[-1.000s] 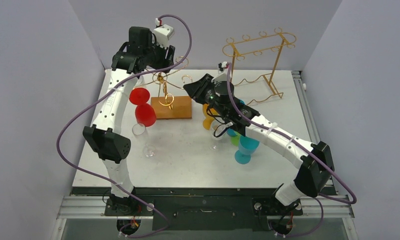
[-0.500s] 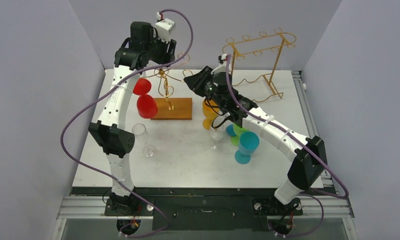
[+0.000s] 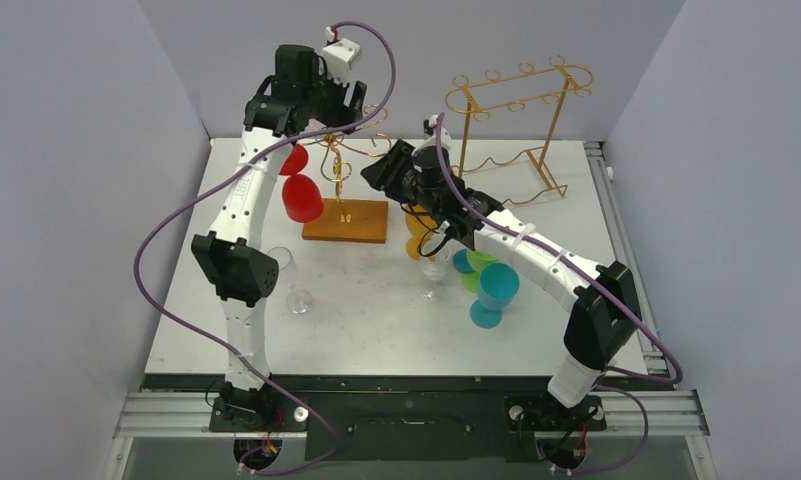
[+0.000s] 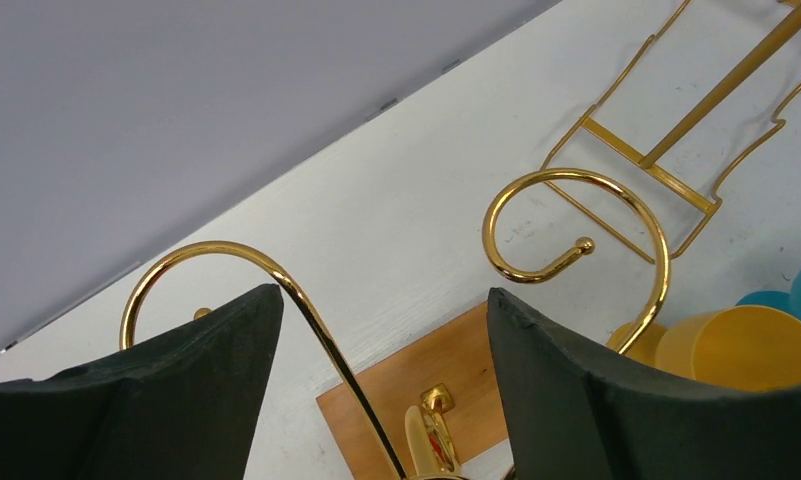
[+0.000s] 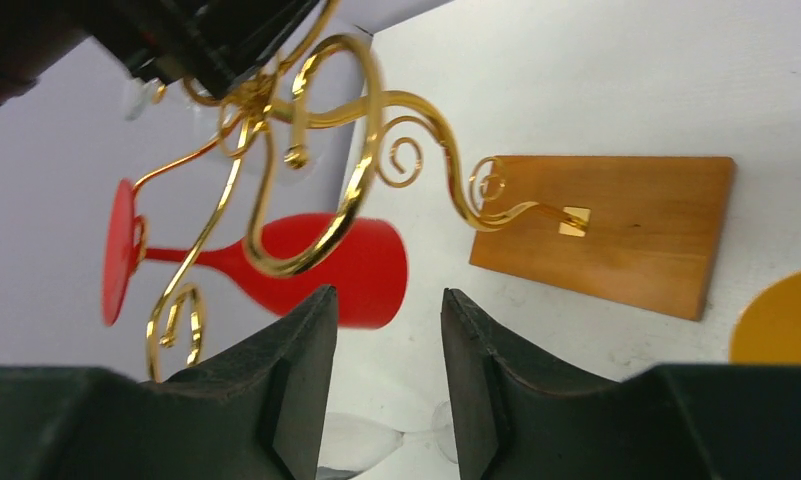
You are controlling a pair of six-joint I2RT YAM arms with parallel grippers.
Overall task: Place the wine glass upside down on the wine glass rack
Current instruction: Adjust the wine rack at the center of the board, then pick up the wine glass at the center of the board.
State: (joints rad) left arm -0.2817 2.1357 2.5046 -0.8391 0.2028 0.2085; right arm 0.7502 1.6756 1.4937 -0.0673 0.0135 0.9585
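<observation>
**Left arm carried rightward over the rack; red glass hanging bowl-down**

Since a second ago, the left gripper (image 3: 348, 100) is being shown further right above the wine glass rack (image 3: 343, 218). The red wine glass (image 3: 303, 198) is being shown nearer the back wall than before. The right gripper (image 3: 378, 172) is likewise being shown a little closer to the rack's stem.

The glass is being carried upside down on the rack's left side, with its foot at a curled gold arm and its bowl below. It is not being touched by either gripper.

The left jaws are being held wide apart with nothing clamped; one curled arm of the rack is being seen across the gap between them. The right jaws are being kept apart by a narrow gap, with nothing between them, and are being pointed at the stem and the glass from the rack's right.

On the table (image 3: 376, 330), a clear glass (image 3: 296, 297) is being left near the left arm. Yellow (image 3: 417, 236), green (image 3: 476, 266) and blue (image 3: 494, 292) glasses are being crowded under the right arm. A taller gold frame rack (image 3: 521, 110) is being left at the back right.
</observation>
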